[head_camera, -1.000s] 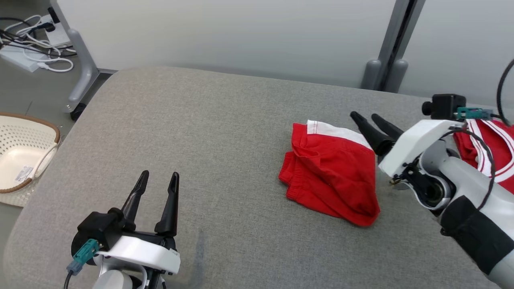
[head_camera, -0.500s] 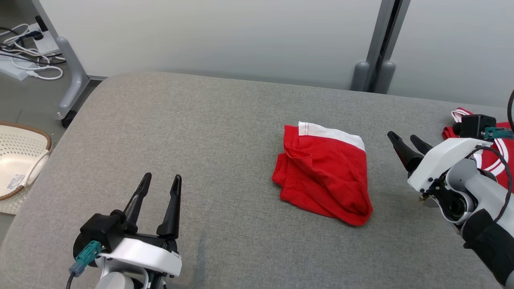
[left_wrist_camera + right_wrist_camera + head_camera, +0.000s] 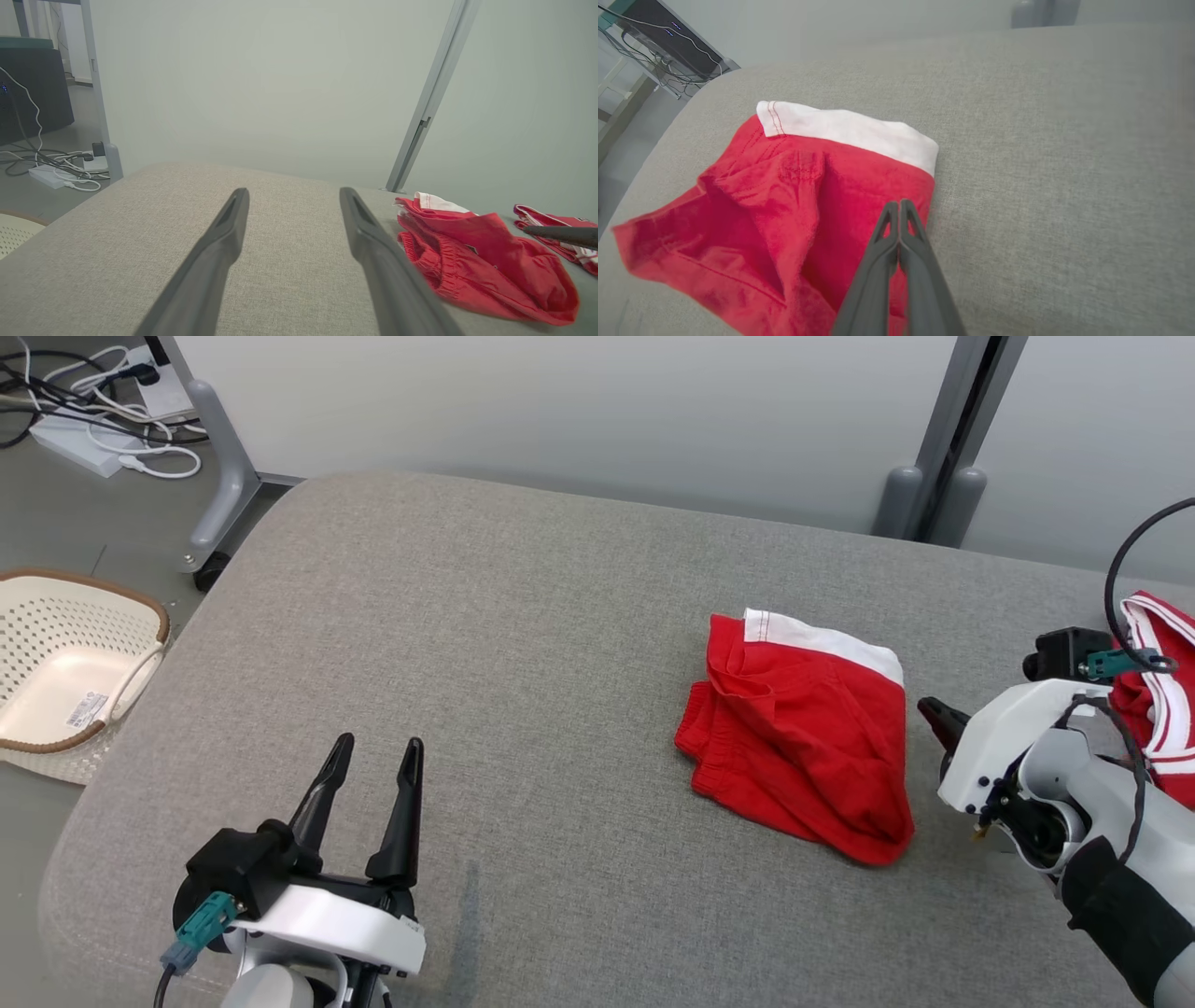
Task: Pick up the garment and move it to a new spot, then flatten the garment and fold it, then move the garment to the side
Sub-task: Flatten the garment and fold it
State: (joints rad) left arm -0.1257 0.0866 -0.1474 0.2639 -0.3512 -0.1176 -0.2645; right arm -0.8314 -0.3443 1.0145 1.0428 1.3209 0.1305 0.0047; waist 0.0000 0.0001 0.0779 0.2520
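Note:
The garment [image 3: 1158, 700], red with red-and-white striped trim, lies bunched at the table's right edge, partly hidden behind my right arm; it also shows as a red strip [image 3: 556, 221] in the left wrist view. My right gripper [image 3: 934, 714] is shut with nothing between its fingers. In the right wrist view the right gripper [image 3: 899, 203] has its tip over the right edge of the red shorts [image 3: 784, 210]. My left gripper [image 3: 378, 742] stands open and empty near the table's front left, far from both pieces of clothing. The left wrist view shows the left gripper [image 3: 294, 191] spread over bare fabric.
The red shorts [image 3: 803, 737] with a white panel lie crumpled right of the middle of the grey padded table [image 3: 467, 616]. A cream perforated basket [image 3: 65, 672] sits on the floor at the left. Cables [image 3: 103, 392] and a metal post [image 3: 943, 476] stand beyond the table.
My right gripper has come down to the right edge of the shorts and closed its fingers. The head camera has shifted. The left gripper and the shorts stay put.

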